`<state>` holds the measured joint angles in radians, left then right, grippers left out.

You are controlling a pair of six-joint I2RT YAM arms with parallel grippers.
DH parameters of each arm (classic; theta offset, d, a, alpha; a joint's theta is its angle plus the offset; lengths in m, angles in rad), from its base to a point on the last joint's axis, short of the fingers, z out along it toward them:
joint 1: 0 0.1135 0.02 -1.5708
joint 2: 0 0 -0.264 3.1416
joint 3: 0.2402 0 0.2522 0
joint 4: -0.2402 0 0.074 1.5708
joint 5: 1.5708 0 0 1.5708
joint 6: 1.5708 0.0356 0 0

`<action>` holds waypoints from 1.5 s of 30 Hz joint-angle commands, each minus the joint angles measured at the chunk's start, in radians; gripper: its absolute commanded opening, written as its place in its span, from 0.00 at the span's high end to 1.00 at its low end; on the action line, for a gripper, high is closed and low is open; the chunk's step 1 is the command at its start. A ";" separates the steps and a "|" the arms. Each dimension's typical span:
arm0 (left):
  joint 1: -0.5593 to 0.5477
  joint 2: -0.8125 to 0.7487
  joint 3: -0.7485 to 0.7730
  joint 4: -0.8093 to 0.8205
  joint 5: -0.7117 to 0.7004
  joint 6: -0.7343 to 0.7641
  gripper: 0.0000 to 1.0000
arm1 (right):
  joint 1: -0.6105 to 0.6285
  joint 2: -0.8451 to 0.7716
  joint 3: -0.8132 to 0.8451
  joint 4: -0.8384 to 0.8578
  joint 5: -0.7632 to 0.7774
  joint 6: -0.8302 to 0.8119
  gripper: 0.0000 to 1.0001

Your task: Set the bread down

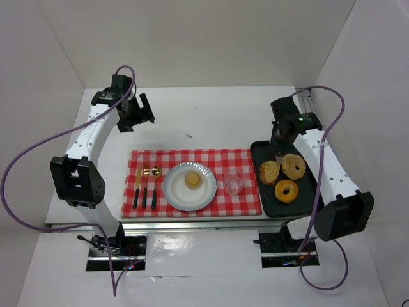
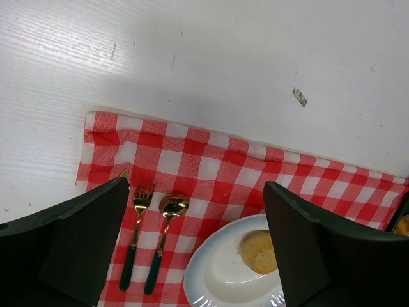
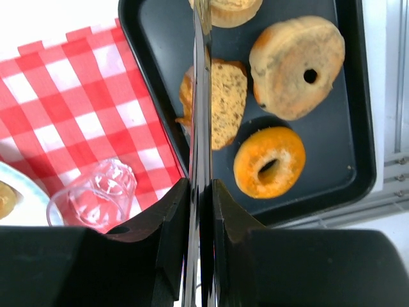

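White walls close round a white table (image 1: 211, 115), and from my station I see the bread split between two spots. One small bun (image 1: 193, 180) sits near the middle of a white plate (image 1: 172, 188), apart from its rim. The rough-topped piece (image 3: 227, 102) lies on a black tray (image 3: 339, 147) at the right, close to the tray's left wall. A second bun (image 3: 227, 7) lies just beyond it at the tray's far end, mostly cut off at the top of my right wrist feed. Sharing the tray are a pale ring (image 3: 297, 67) with a small hole, just beside the rough-topped piece, and an orange doughnut (image 3: 268, 163) nearer the arm bases, close to both. The plate rests on a red checked cloth (image 1: 211, 160), and the tray's left rim meets the cloth's right edge. A clear glass (image 1: 233, 182) sits on the cloth between plate and tray; I cannot tell whether it is upright. Left of the plate lie a fork (image 2: 137, 217) and a spoon (image 2: 167, 224) side by side, gold heads away from me, with a third piece of cutlery (image 1: 137, 185) beside them that I can't identify. The right gripper (image 3: 202, 192) hangs over the far end of the tray, fingers closed on shiny metal tongs. The left gripper (image 2: 197, 192) hovers over bare table beyond the cloth's far left corner, fingers spread wide and holding nothing.
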<state>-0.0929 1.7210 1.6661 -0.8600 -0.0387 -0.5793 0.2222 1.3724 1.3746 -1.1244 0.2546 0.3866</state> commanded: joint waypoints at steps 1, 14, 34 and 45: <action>0.001 -0.003 -0.006 0.015 0.014 0.009 0.00 | -0.003 -0.049 0.041 -0.063 0.005 -0.014 0.97; 0.001 -0.012 -0.016 0.024 0.014 0.009 0.00 | 0.032 -0.133 0.129 -0.086 -0.156 -0.100 1.00; 0.001 -0.031 0.003 0.024 -0.013 0.009 0.00 | 0.577 0.053 0.199 0.132 -0.529 -0.103 1.00; 0.001 -0.081 -0.009 0.004 -0.032 0.018 0.00 | 0.654 0.163 0.126 0.133 -0.597 -0.169 1.00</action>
<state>-0.0929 1.7042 1.6611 -0.8562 -0.0563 -0.5762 0.8600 1.5528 1.5074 -1.0355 -0.3187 0.2470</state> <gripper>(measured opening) 0.998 0.258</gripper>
